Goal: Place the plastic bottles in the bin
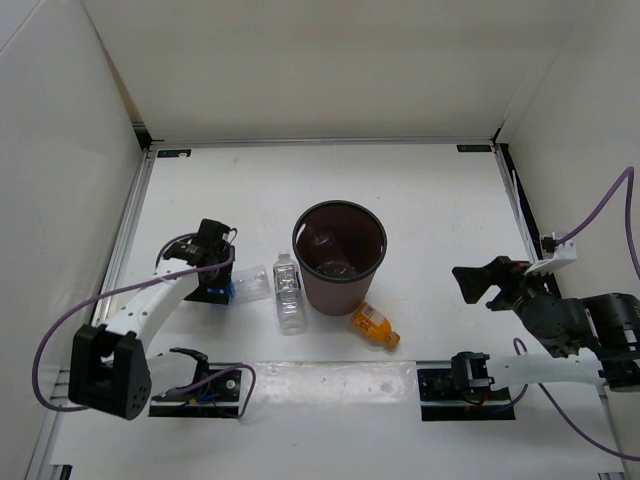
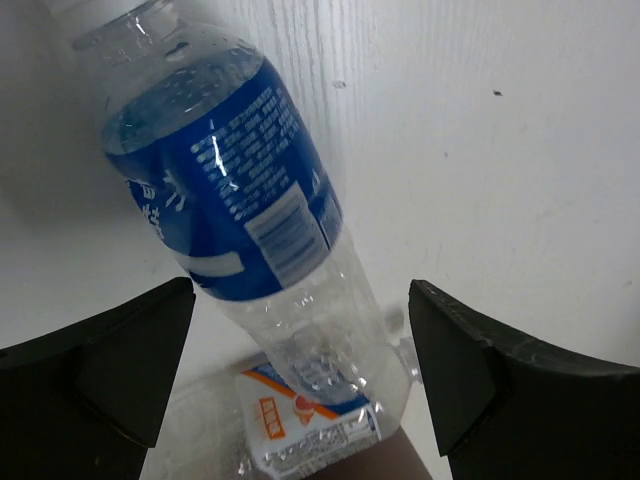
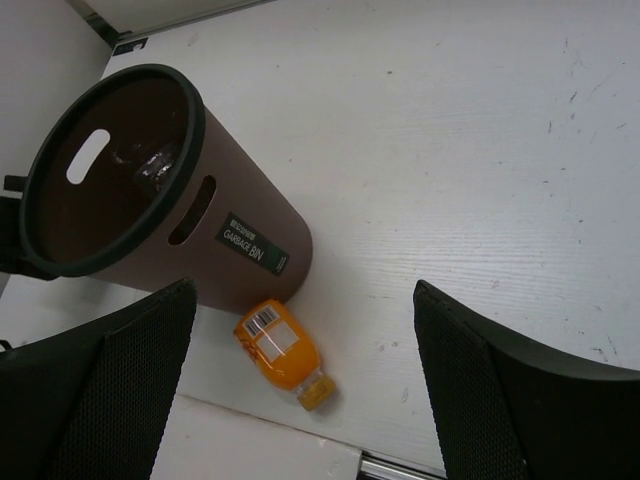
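Note:
The dark brown bin [image 1: 305, 285] stands mid-table, and a clear bottle [image 1: 326, 248] lies inside it, also glimpsed in the right wrist view as a clear bottle [image 3: 150, 165] in the bin [image 3: 240, 225]. A clear white-capped bottle [image 1: 288, 292] lies just left of the bin. Further left lies the blue-label bottle [image 1: 247, 286]. My left gripper [image 1: 218, 284] is down over its end. In the left wrist view the blue-label bottle [image 2: 230, 190] lies between the wide-open jaws of my left gripper [image 2: 300, 330], touching neither finger. The orange bottle [image 1: 374, 325] lies by the bin's front right foot. My right gripper [image 1: 478, 283] hovers open to the right, looking at the orange bottle [image 3: 278, 345].
White walls close in the table on three sides, with metal rails [image 1: 130, 230] along the left and right edges. A pale taped strip [image 1: 330, 380] runs between the two arm bases. Purple cables [image 1: 600, 215] loop off both arms.

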